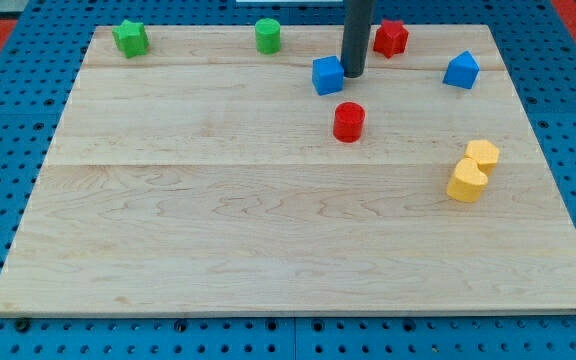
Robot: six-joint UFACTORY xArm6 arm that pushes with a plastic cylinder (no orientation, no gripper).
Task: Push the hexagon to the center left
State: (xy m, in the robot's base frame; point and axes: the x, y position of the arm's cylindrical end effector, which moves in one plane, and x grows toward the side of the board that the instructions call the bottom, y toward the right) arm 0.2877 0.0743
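Observation:
The yellow hexagon [483, 153] lies near the board's right edge, touching a yellow heart-shaped block [465, 183] just below and to its left. My tip [353, 74] is near the view's top centre, right against the right side of the blue cube [327, 76]. The tip is far to the upper left of the hexagon. The rod rises out of the view's top edge.
A red cylinder [348, 121] sits just below the tip. A red star [391, 37] and a blue triangular block [460, 70] lie at the top right. A green cylinder [267, 35] and a green star [129, 38] lie along the wooden board's [218, 230] top edge.

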